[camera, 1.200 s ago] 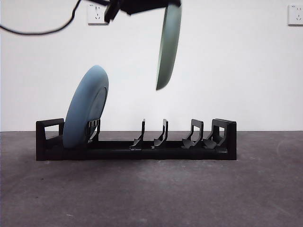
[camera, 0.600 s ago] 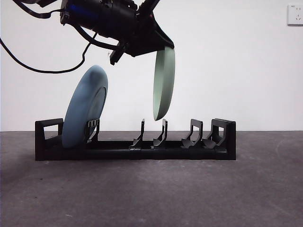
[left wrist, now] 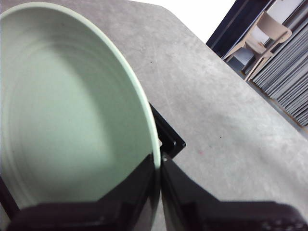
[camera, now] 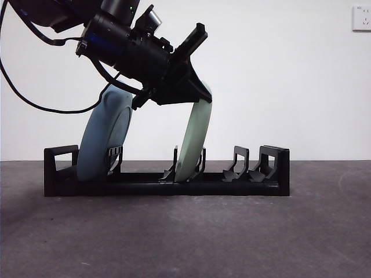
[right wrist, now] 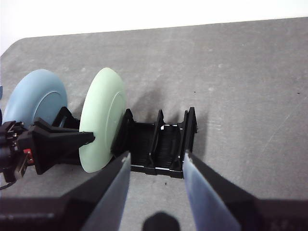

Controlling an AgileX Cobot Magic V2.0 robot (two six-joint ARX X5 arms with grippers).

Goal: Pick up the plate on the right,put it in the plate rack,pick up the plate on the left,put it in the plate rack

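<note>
The black plate rack (camera: 168,186) lies across the table. A blue plate (camera: 107,136) leans in its left end slot. A pale green plate (camera: 193,139) stands tilted with its lower edge between the middle dividers. My left gripper (camera: 200,97) comes in from the upper left and is shut on the green plate's top rim; in the left wrist view the green plate (left wrist: 72,115) fills the left half of the picture and my left gripper (left wrist: 160,166) pinches its rim. My right gripper (right wrist: 156,178) hangs open and empty, apart from the rack (right wrist: 163,144), looking down at the green plate (right wrist: 101,127) and the blue plate (right wrist: 36,98).
Two pairs of dividers (camera: 239,165) and the boxy end (camera: 277,165) on the rack's right side hold nothing. Dark grey table (camera: 185,237) spreads in front. A white wall with sockets (camera: 362,17) stands behind.
My left gripper has come down with the green plate. The plate hung above the rack before; its lower edge now rests between the middle dividers, leaning.
</note>
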